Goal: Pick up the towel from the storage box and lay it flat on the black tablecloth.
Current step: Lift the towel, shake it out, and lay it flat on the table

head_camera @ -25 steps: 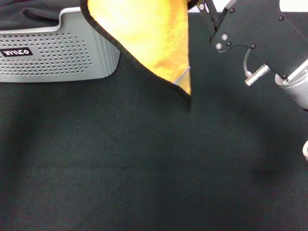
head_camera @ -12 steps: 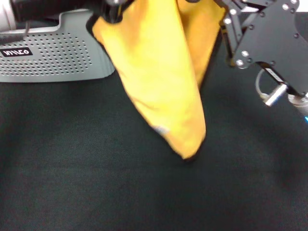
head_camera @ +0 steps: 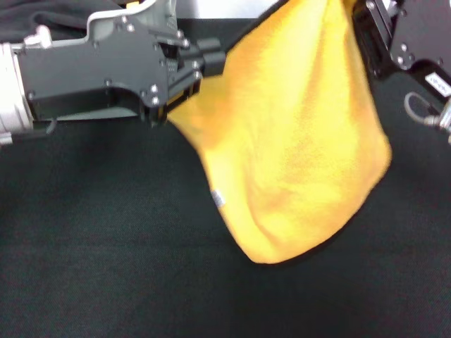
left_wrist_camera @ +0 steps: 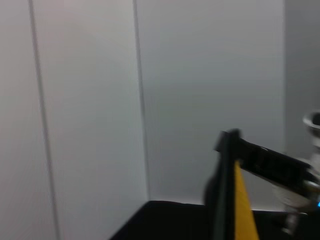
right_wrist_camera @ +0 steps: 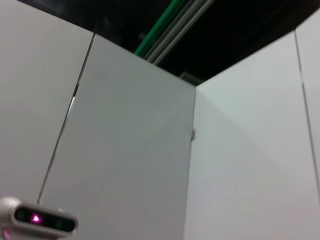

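Note:
The orange-yellow towel (head_camera: 296, 141) hangs stretched between my two grippers above the black tablecloth (head_camera: 106, 253). Its lowest fold sags close to the cloth, and a small white tag (head_camera: 218, 199) shows on it. My left gripper (head_camera: 204, 65) is shut on the towel's left corner. My right gripper (head_camera: 361, 17) is shut on its right corner at the top right. The storage box is almost wholly hidden behind my left arm; only a strip of grey rim (head_camera: 106, 17) shows. The left wrist view shows a sliver of the towel (left_wrist_camera: 243, 210) with its black edging.
Dark grey fabric (head_camera: 42, 14) lies at the back left inside the box. The black tablecloth spreads across the front and both sides. White wall panels (left_wrist_camera: 90, 100) stand behind the table. The right wrist view shows walls, ceiling and a white device with a pink light.
My left arm has come into view from the left, and both grippers have moved apart. The towel has gone from a narrow hanging fold to a wide spread sheet, nearer to me.

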